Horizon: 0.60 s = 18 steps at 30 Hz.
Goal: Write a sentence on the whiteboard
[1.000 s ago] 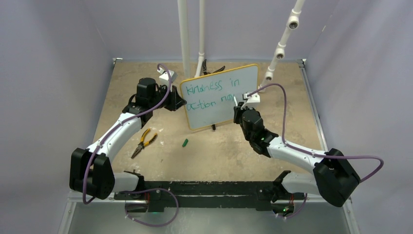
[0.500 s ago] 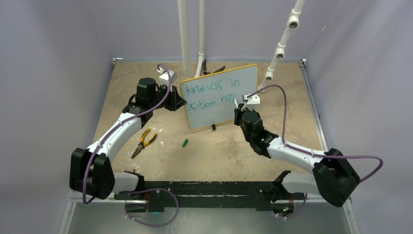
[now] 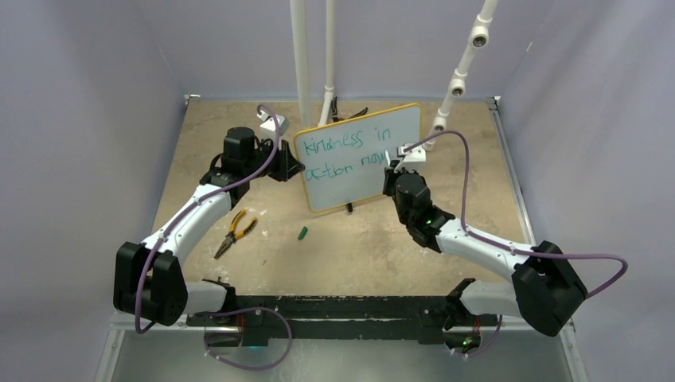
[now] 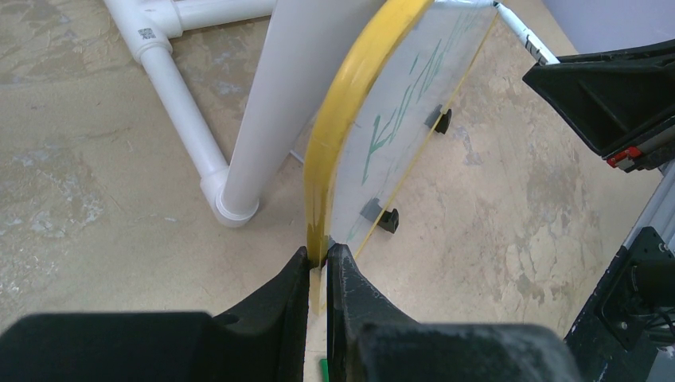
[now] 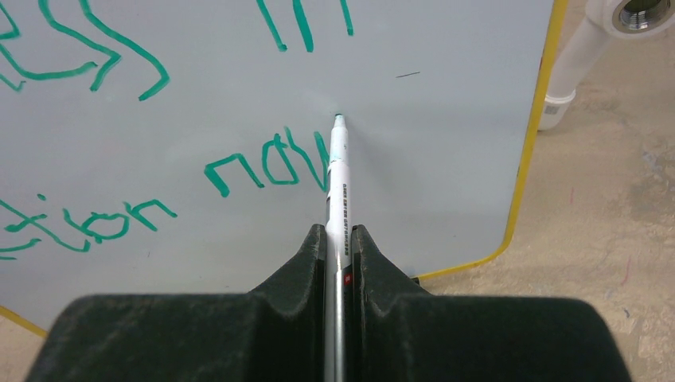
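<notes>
The right gripper (image 5: 340,239), clamped on the marker (image 5: 339,187), had climbed slightly up the standing whiteboard (image 3: 350,191), completing "now" in the sentence (image 3: 338,144). The left gripper (image 4: 317,267) pinched the board's left edge. The writing seemed nearly finished.

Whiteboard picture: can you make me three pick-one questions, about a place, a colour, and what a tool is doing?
1. Where are the pliers? A on the table, left of the whiteboard; B on the whiteboard; C in a box.
2. What colour is the writing? A red; B teal-green; C black.
3. What is the right tool doing? A hanging open; B pinching a marker; C holding pliers.
Answers: A, they lie on the table; B, green letters; B, it is shut on the marker.
</notes>
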Each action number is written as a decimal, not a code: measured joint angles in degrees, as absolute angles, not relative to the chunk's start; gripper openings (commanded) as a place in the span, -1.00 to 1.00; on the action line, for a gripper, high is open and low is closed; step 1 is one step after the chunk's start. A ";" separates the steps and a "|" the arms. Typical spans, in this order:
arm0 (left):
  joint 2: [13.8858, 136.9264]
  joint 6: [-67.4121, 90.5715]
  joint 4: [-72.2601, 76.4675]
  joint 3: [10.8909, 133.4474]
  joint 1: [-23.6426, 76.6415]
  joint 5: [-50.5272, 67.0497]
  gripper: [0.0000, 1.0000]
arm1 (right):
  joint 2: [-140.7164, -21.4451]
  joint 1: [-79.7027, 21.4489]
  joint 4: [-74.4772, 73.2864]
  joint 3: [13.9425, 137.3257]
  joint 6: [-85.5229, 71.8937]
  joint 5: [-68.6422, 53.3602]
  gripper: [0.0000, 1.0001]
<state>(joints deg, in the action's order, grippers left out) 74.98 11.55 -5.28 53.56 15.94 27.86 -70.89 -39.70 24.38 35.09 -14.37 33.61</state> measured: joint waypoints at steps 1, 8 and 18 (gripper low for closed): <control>74.98 11.55 -5.28 53.56 15.94 27.86 -1.00 | -70.89 -39.70 24.38 35.09 -14.37 33.61 -1.00; 74.98 11.55 -5.32 53.56 15.94 27.83 -1.00 | -65.19 -39.68 24.47 31.77 -14.68 33.17 -1.00; 74.98 11.55 -5.32 53.56 15.94 27.83 -1.00 | -64.25 -39.59 23.03 29.15 -17.54 31.53 -1.00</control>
<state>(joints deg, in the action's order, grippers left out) 74.98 11.55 -5.32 53.56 15.94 27.83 -64.25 -39.59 23.03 29.15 -17.54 31.53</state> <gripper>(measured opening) 0.094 0.122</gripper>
